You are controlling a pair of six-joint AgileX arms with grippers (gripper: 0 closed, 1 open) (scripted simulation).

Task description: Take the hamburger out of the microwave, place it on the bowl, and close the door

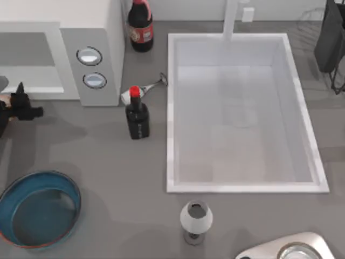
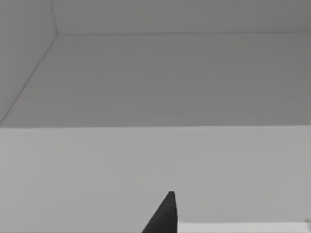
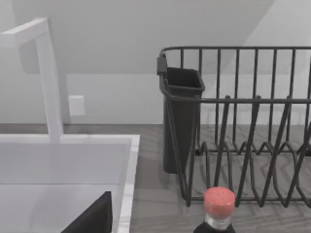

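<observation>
A grey wood-grain countertop (image 1: pixel 108 162) holds a large white sink (image 1: pixel 242 183) — with 1 white faucet (image 3: pixel 48 82) at its back edge. Behind it rises a plain pale wall (image 3: pixel 146 29) — a black wire dish rack (image 3: pixel 243 121) stands beside the sink.

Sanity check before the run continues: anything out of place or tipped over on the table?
Nothing spilled or tipped. Only oddity: a small white-and-silver utensil lying loose between the microwave and sink, behind the dark bottle.
</observation>
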